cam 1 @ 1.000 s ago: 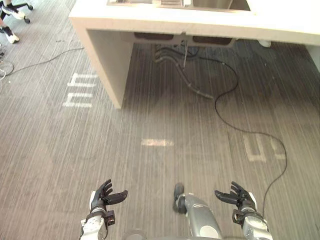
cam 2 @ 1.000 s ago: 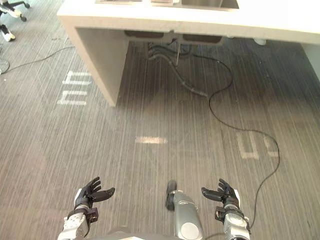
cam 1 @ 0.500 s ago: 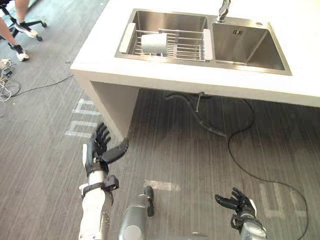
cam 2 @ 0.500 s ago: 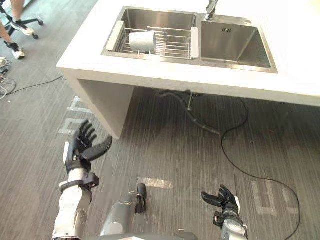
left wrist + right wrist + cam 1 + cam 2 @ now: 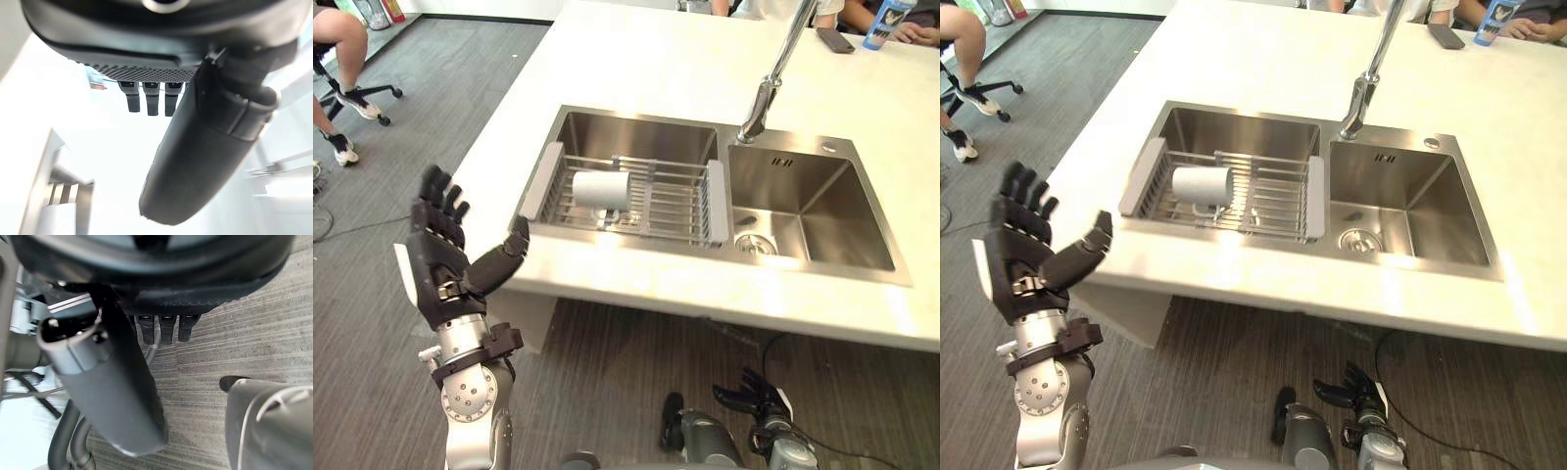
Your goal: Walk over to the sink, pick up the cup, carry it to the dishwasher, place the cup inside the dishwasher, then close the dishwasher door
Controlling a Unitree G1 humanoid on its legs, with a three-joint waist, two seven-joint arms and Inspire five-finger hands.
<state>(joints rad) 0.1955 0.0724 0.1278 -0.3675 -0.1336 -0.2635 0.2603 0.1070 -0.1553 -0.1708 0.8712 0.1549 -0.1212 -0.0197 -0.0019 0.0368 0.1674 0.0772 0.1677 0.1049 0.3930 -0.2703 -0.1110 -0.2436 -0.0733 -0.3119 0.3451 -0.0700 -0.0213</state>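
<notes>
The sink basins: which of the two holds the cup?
The basin on the robot's left: a wire rack spans it, with the white cup lying on its side. The right basin is bare.

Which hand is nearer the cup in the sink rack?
Left. The left hand is raised open off the counter edge, left of the cup; the right hand hangs low, below the counter.
</notes>
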